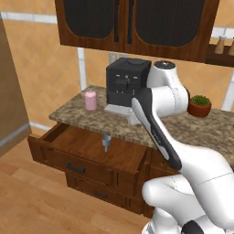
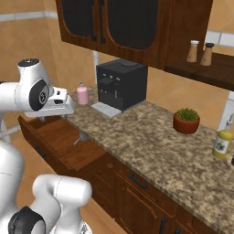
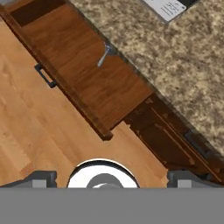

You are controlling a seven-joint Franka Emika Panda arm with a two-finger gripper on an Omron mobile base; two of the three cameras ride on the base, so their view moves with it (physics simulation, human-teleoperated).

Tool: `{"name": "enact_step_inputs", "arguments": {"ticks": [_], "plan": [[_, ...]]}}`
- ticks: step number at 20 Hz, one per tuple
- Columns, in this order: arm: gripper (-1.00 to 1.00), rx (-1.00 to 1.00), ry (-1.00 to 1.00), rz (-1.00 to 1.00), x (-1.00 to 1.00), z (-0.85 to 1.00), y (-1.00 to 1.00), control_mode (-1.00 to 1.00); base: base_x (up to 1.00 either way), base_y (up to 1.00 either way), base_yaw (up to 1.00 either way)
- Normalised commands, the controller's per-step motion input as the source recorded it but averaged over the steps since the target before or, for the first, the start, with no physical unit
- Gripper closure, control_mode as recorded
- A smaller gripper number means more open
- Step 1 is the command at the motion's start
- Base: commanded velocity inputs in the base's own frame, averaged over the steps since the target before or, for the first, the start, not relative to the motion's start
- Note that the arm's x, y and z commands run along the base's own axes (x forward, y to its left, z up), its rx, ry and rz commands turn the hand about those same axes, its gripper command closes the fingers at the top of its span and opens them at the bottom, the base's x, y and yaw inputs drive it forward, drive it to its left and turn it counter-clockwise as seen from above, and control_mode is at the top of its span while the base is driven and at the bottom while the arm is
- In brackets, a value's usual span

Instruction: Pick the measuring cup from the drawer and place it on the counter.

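The drawer [image 1: 91, 153] is pulled fully open below the counter [image 2: 151, 137]. The cup [image 1: 106, 141] lies on the drawer floor, at the back, just in front of the counter edge. In the hand view the cup [image 3: 105, 53] shows its bowl against the counter side and its thin handle running out toward the drawer front. In the right base view the cup [image 2: 82, 137] sits near the inner end of the drawer, close to the cabinet.

The gripper [image 3: 109, 177] hangs above the floor in front of the drawer, well apart from the cup and pointing down. Only the two finger tips [image 3: 41, 178] show, at the bottom of the hand view, set wide apart with nothing between them.

On the counter stand a pink bottle [image 1: 91, 99], a black coffee machine [image 2: 121, 84], a potted plant [image 2: 186, 120] and a yellow bottle [image 2: 222, 140]. The pink bottle is beside the coffee machine, above the open drawer. The black handle [image 3: 45, 75] is on the drawer front.
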Motion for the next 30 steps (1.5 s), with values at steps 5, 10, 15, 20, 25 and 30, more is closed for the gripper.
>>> {"name": "enact_step_inputs", "arguments": {"ticks": [5,10,15,20,25,30], "plan": [[-1.0,-0.07,0.11,0.15,0.0,-0.93,0.97,-1.0,0.0,0.0,0.0],[-1.0,-0.03,0.16,0.18,0.34,-0.87,0.82,-1.0,0.0,0.0,0.0],[-1.0,0.0,0.0,0.09,0.57,-0.59,0.03,-1.0,0.0,0.0,0.0],[-1.0,0.01,0.0,0.03,0.28,-0.86,0.25,-1.0,0.0,0.0,0.0],[-1.0,0.01,-0.04,0.0,0.39,-0.52,0.0,-1.0,0.0,0.0,0.0],[-1.0,0.0,0.0,0.03,0.42,-0.53,0.0,-1.0,0.0,0.0,0.0]]}}
